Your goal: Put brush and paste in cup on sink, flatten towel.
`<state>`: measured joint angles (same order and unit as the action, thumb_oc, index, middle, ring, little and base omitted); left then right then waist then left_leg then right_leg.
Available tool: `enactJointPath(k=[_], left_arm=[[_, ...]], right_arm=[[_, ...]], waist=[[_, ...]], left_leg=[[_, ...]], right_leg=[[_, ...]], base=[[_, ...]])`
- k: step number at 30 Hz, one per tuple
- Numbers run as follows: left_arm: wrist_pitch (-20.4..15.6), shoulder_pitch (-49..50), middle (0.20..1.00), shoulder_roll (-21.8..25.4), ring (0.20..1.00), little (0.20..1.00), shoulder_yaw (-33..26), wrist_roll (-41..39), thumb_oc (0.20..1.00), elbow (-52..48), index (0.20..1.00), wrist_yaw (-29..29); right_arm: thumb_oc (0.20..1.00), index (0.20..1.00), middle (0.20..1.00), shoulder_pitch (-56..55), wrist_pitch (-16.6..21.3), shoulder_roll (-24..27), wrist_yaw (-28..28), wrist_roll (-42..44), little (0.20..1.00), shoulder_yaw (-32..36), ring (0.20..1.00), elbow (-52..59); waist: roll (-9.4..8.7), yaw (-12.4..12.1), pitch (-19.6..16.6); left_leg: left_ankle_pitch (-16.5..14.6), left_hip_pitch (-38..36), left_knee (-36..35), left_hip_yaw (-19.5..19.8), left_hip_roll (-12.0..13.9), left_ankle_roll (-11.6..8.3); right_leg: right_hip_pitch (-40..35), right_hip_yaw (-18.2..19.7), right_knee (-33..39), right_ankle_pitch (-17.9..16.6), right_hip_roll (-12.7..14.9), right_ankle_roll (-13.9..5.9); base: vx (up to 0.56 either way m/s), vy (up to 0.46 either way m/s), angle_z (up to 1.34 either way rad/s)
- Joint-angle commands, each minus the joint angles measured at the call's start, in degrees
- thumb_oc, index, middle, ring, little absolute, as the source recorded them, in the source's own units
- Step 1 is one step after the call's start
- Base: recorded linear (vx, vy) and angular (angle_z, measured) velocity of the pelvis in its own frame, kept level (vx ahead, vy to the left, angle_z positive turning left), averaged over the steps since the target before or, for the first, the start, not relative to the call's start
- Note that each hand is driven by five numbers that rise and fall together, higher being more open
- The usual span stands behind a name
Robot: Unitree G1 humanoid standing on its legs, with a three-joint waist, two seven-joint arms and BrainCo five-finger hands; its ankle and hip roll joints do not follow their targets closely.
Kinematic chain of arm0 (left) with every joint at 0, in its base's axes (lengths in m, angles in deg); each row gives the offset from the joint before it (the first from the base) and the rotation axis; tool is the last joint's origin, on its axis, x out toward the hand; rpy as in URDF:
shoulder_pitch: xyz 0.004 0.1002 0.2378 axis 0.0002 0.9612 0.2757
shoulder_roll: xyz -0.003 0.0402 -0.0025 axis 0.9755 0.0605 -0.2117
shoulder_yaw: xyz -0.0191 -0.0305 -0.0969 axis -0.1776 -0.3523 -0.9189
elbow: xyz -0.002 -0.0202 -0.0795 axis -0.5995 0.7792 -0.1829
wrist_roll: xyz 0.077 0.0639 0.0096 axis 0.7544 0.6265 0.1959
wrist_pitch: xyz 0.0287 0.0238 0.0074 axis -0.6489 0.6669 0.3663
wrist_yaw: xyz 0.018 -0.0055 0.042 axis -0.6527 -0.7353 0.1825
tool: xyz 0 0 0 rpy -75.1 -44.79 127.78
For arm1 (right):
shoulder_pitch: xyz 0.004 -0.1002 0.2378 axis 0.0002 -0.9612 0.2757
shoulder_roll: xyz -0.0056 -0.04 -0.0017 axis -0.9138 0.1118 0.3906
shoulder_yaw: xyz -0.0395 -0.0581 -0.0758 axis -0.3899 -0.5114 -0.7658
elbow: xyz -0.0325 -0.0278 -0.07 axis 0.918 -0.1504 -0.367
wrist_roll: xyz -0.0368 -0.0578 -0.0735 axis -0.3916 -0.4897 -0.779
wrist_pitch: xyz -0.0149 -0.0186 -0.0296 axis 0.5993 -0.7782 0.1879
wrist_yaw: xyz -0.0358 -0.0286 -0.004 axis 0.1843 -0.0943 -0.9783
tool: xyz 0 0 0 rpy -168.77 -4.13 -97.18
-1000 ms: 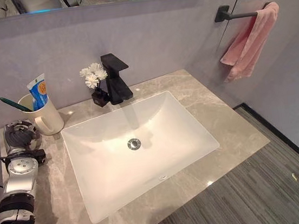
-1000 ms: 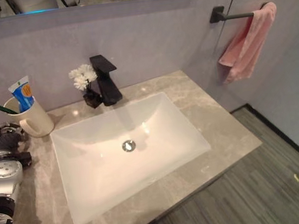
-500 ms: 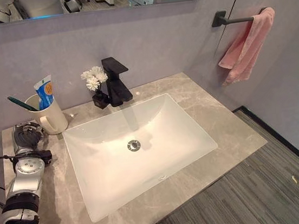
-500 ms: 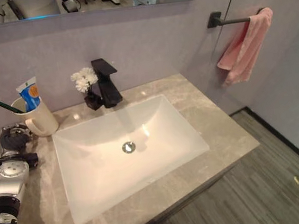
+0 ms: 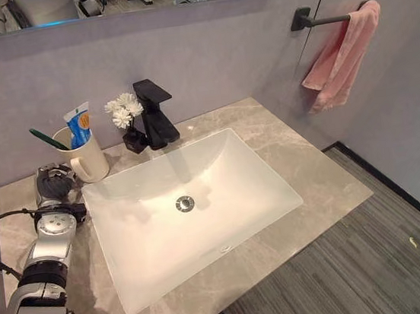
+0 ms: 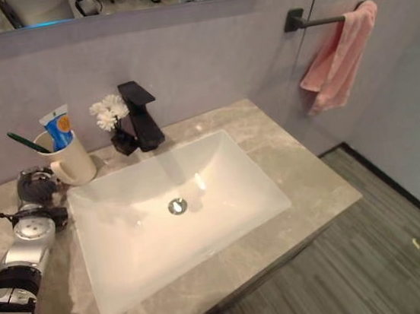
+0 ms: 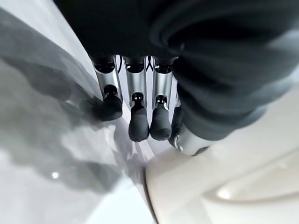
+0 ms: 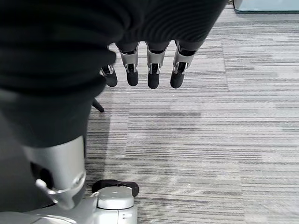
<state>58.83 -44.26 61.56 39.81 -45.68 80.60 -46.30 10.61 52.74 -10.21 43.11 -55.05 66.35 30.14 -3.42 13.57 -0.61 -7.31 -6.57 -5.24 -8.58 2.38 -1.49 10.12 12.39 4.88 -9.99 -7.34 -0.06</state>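
A: Brush (image 5: 47,139) and paste (image 5: 78,126) location?
B: Seen upright in cup (image 5: 92,158), upper left of frame, beside sink (image 5: 261,197). Towel (image 5: 337,58) is bunched on bar (image 5: 323,20), upper right.
A: Hands?
B: Left hand (image 5: 54,184) is pushing the cup toward the faucet, nothing gripped. Right hand (image 8: 140,70) is seen over floor (image 8: 224,140), fingers straight, empty.

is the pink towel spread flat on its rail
No, the pink towel hangs bunched up from one end of the black rail on the wall.
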Motion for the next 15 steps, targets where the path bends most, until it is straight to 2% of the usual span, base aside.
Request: enactJointPath(k=[1, 15], left_arm=[[-1.9, -5.3, 0.200, -1.4, 0.200, 0.200, 1.2, -0.5, 0.200, 1.9, 0.200, 0.0], [-0.9, -3.5, 0.200, -1.5, 0.200, 0.200, -0.8, 1.7, 0.200, 2.5, 0.200, 2.4]], right_arm=[[1.000, 1.000, 1.000, 1.7, 0.9, 3.8, -0.7, 1.4, 1.000, 1.1, 1.000, -0.3], [1.000, 1.000, 1.000, 1.7, 1.1, 3.5, -1.1, 1.0, 1.000, 1.4, 1.000, -1.6]], waist=[[2.63, 1.5, 1.7], [2.14, 0.5, 0.8]], left_leg=[[2.1, -2.5, 0.2, 0.9, 3.7, -2.06], [1.5, -3.1, 0.2, 1.7, 3.7, -1.93]], right_leg=[[-0.3, 0.6, -5.9, 7.2, 0.6, -5.16], [-1.4, -0.8, -5.7, 7.7, 1.2, -5.18]], base=[[0.00, 0.000, 0.00], [0.00, 0.000, 0.00]])
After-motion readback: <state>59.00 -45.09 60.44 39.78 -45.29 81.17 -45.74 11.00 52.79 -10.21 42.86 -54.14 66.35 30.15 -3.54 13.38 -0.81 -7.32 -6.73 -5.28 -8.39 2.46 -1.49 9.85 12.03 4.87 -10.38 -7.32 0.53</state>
